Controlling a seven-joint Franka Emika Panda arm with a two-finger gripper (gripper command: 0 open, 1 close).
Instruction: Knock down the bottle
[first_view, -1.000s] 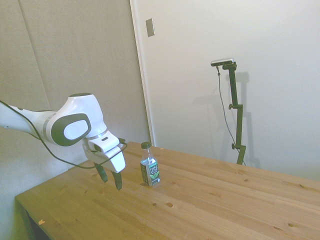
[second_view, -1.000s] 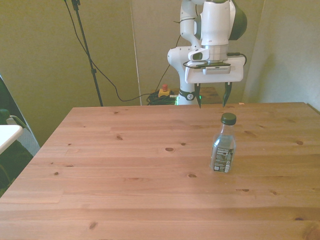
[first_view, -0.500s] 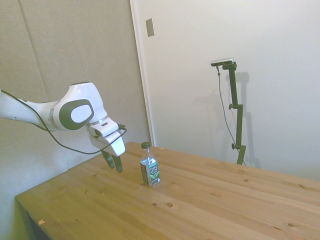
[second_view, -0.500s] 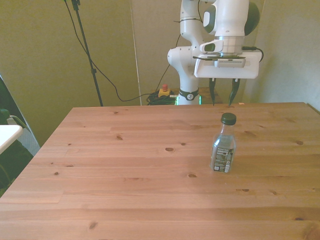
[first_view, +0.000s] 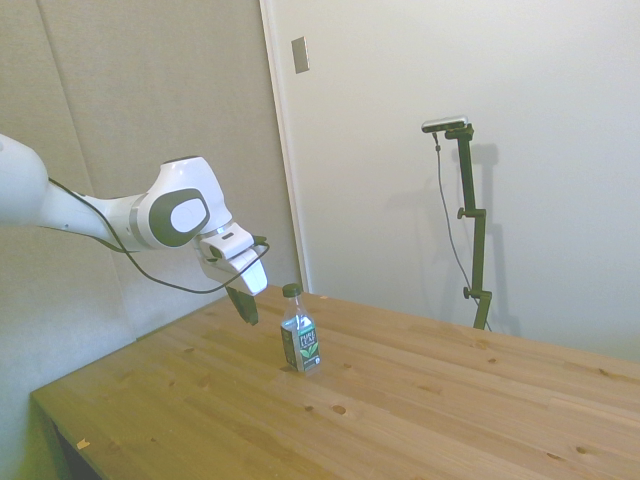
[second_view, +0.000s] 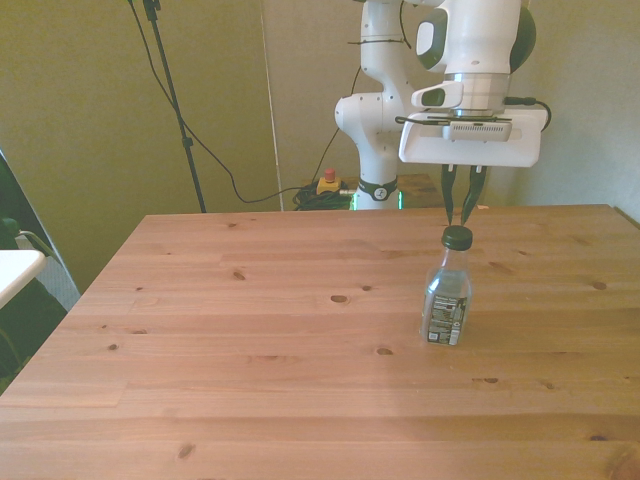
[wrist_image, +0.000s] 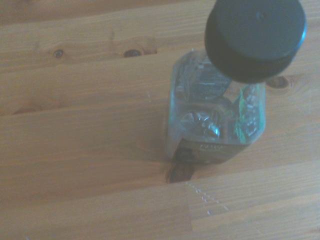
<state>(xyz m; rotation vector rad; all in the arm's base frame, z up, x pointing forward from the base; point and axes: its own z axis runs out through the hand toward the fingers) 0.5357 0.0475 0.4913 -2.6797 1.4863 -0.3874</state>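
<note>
Right now the gripper hangs above the table, fingers pointing down, just behind and slightly above the bottle in the front view. Fingers sit narrow, only a thin gap between them, nothing held. No contact with the bottle visible; the tips end about at cap height, apart from the dark cap. In the side view the gripper is just beside the bottle, on the side the arm comes from, tilted a bit, tips near the level of the bottle's shoulder. White arm stretches in from that side, a dark cable looping under the wrist.

Bottle stands upright on the table, toward the front view's right, nearer the far edge than the near one. Clear plastic, label green, black and white. Wrist view looks down on the bottle from close, cap large and out of focus, label partly readable as green and dark, text too blurred to read. Bare wood planks with knots around it; one dark knot right at the bottle's base.

Background, front view: robot base behind the far table edge, a red and yellow button box beside it, black cables against the wall. Side view: plain wall with a small grey plate high up.
</note>
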